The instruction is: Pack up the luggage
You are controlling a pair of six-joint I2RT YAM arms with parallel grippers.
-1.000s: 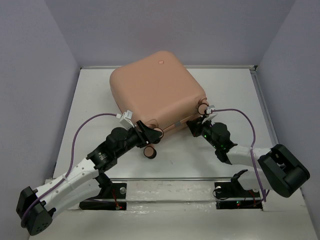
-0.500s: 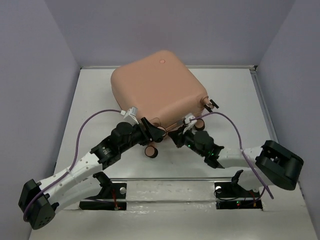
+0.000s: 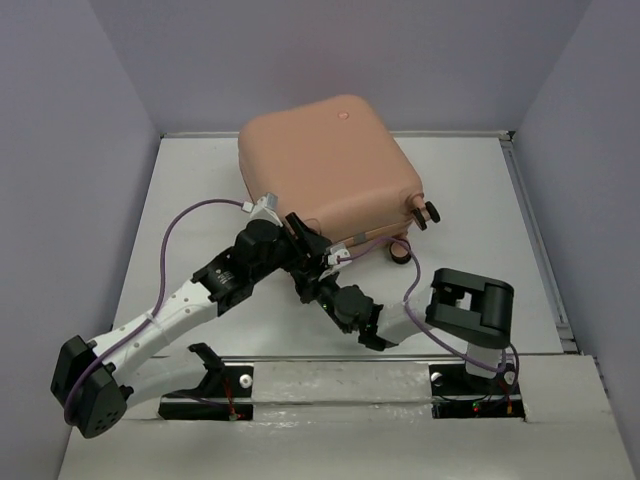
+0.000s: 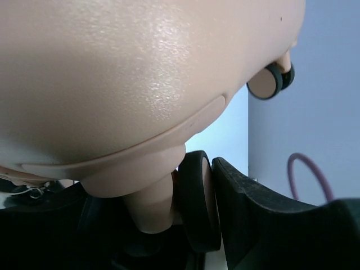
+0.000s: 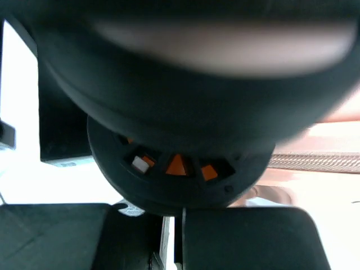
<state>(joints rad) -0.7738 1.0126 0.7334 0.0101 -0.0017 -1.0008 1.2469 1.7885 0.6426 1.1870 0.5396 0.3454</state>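
Closed, the luggage (image 3: 325, 165) lies flat (turned diagonally), wheels toward the arms.

One suitcase (image 3: 325, 165), two arms, perhaps three visible caster wheels (image 3: 399, 250).

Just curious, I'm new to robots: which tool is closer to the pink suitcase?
Left. The left tool touches the luggage at its near wheel corner; the right tool sits just below it, slightly farther from the shell.
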